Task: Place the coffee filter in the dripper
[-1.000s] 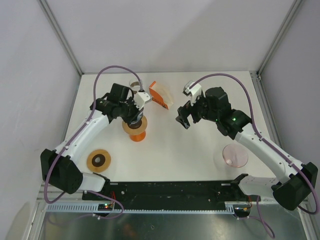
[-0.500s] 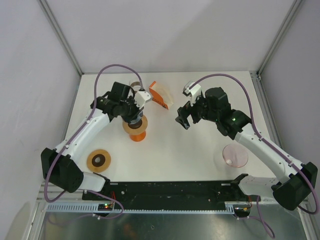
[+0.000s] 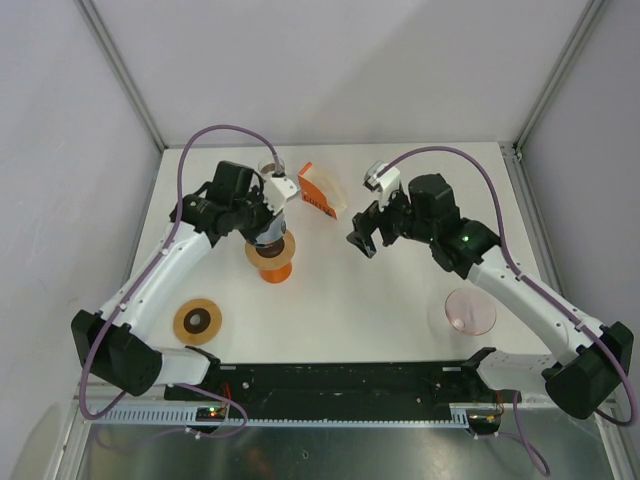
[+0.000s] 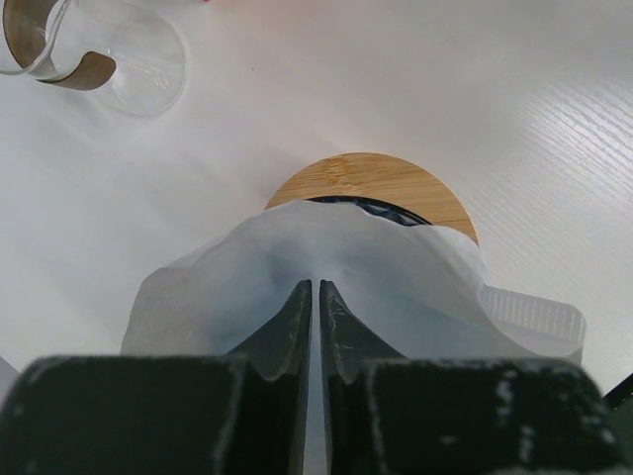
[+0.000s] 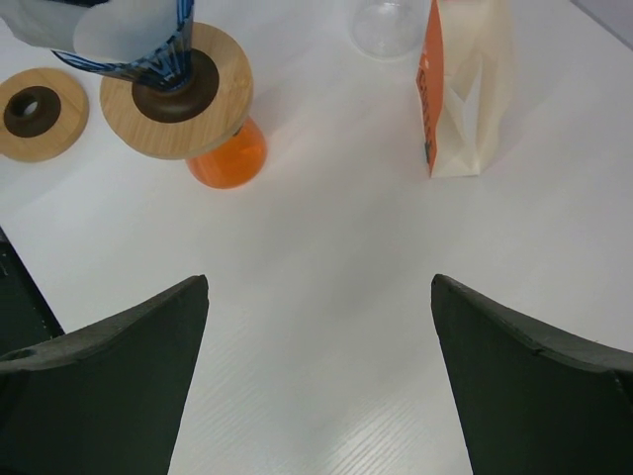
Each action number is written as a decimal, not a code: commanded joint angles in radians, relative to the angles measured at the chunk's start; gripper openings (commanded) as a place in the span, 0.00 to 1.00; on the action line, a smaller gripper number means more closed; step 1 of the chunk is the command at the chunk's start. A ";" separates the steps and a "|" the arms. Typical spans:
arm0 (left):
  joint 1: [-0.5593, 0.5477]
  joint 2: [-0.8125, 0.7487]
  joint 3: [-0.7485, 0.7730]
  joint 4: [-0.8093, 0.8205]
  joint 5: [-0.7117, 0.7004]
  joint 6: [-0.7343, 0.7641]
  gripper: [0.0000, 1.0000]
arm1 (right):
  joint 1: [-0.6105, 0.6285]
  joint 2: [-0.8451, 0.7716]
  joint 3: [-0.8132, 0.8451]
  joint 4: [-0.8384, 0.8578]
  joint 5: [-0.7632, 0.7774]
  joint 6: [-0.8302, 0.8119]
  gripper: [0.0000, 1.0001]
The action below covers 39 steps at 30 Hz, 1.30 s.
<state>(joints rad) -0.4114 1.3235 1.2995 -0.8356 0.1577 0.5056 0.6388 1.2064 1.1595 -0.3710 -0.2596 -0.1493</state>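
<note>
From above, the left gripper hangs right over the dark blue cone dripper with a round wooden collar, which stands on an orange base left of the table's middle. The wrist covers the fingers here, so I cannot tell their state from this view. A clear glass cup stands just behind that arm, and an orange-and-cream paper packet stands to its right. A flat wooden disc with a dark centre lies near the front left. The right gripper is held above bare table near the middle, well apart from a pink translucent dish at the front right.

The left wrist camera shows that gripper's two dark fingers pressed almost together, clamped on the white paper coffee filter. The filter spreads wide below them and covers most of the dripper's dark mouth, with the wooden collar showing beyond it. Whether the paper is fully seated in the cone I cannot tell.

The right wrist camera shows its own fingers spread wide with nothing between them. At upper left the filter sits at the top of the blue cone. The packet stands upright at upper right.
</note>
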 commanded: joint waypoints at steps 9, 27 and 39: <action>-0.004 -0.061 0.104 -0.010 -0.015 0.003 0.25 | 0.102 0.082 -0.001 0.356 0.016 0.299 0.96; 0.139 -0.159 0.137 -0.011 0.019 -0.127 0.55 | 0.292 0.329 0.044 0.682 0.372 0.583 0.72; 0.242 -0.174 0.000 0.045 0.106 -0.158 0.50 | 0.314 0.400 0.069 0.663 0.388 0.593 0.58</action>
<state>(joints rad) -0.1825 1.1702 1.3277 -0.8326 0.2211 0.3656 0.9497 1.5902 1.1812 0.2531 0.1040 0.4305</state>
